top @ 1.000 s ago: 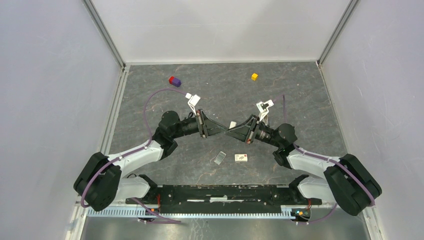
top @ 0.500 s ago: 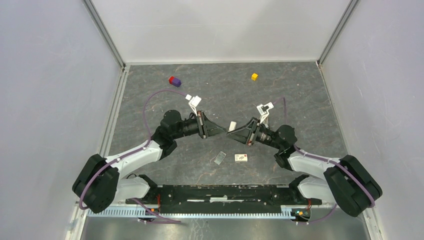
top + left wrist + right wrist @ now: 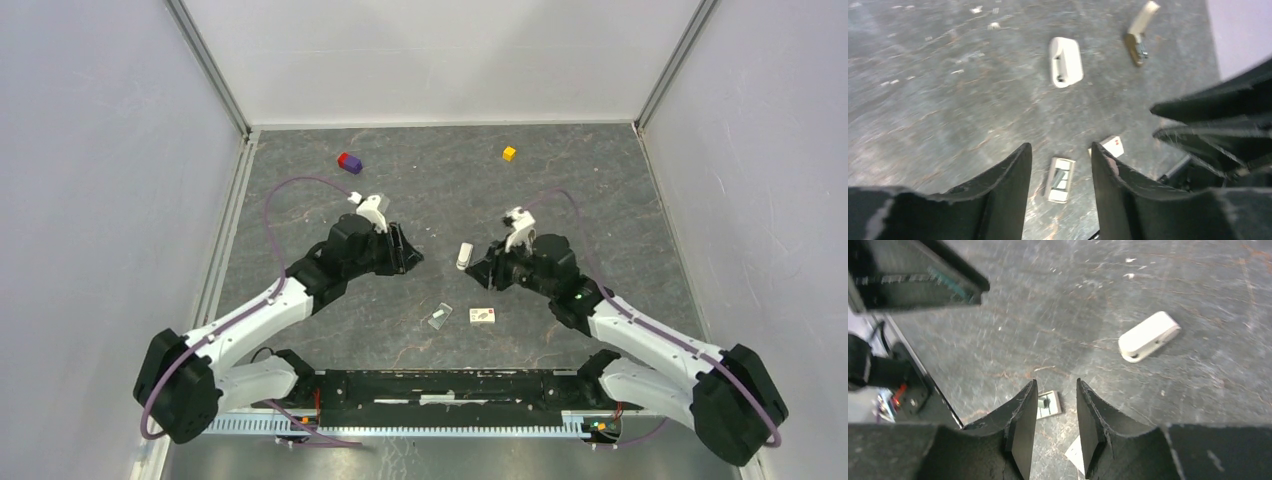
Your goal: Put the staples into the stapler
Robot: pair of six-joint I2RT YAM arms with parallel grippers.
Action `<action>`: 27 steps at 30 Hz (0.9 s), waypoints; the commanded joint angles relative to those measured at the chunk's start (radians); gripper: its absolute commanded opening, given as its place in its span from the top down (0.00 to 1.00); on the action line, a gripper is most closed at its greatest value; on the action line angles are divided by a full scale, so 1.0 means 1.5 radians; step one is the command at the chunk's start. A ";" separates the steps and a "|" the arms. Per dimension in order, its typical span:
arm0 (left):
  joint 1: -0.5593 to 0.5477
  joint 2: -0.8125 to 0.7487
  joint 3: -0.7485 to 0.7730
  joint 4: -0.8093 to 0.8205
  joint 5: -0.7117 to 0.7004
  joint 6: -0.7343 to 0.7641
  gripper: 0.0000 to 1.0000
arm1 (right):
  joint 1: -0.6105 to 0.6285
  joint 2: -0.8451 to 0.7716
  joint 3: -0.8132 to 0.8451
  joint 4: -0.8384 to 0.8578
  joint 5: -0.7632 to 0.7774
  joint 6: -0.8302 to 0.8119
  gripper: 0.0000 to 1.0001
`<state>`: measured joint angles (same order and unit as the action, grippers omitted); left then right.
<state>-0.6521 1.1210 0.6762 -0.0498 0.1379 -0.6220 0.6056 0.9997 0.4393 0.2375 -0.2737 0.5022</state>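
Observation:
The white stapler (image 3: pixel 464 255) lies on the grey table between my two grippers, touching neither; it also shows in the left wrist view (image 3: pixel 1065 61) and the right wrist view (image 3: pixel 1148 336). A small pale tray with a grey strip of staples (image 3: pixel 440 316) lies nearer the arm bases. It appears on the table past my left fingers (image 3: pixel 1060 172) and my right fingers (image 3: pixel 1048 405). My left gripper (image 3: pixel 410 262) (image 3: pixel 1060 147) is open and holds nothing. My right gripper (image 3: pixel 478 272) (image 3: pixel 1056 382) is open with a narrower gap, also empty.
A small white box with a red mark (image 3: pixel 484 315) (image 3: pixel 1112 145) lies just right of the staples tray. A red and purple cube (image 3: pixel 349 161) and a yellow cube (image 3: pixel 509 153) sit near the back wall. The black base rail (image 3: pixel 450 385) runs along the near edge.
Both grippers met tip to tip beside the stapler; they have drawn apart and back, tilted down toward the table, and opened wider. The stapler has stayed put.

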 commanded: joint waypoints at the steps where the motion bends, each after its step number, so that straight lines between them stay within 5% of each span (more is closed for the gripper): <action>1: 0.000 -0.061 0.056 -0.163 -0.163 0.066 0.36 | 0.110 0.038 0.093 -0.145 0.120 -0.226 0.57; 7: 0.000 -0.178 0.117 -0.303 -0.257 0.143 0.13 | 0.187 0.107 0.134 -0.156 0.063 -0.569 0.50; 8: 0.000 -0.200 0.123 -0.325 -0.273 0.155 0.01 | 0.202 0.115 0.134 -0.157 0.061 -0.649 0.50; 13: 0.000 -0.316 0.109 -0.379 -0.346 0.192 0.00 | 0.244 0.148 0.111 -0.147 0.025 -0.881 0.52; 27: 0.000 -0.470 0.071 -0.364 -0.393 0.237 0.00 | 0.289 0.250 0.119 -0.137 -0.007 -1.018 0.60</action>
<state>-0.6521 0.4377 0.7879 -0.6098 -0.4110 -0.3294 1.0328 1.3453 0.5697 0.0349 -0.2630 -0.9512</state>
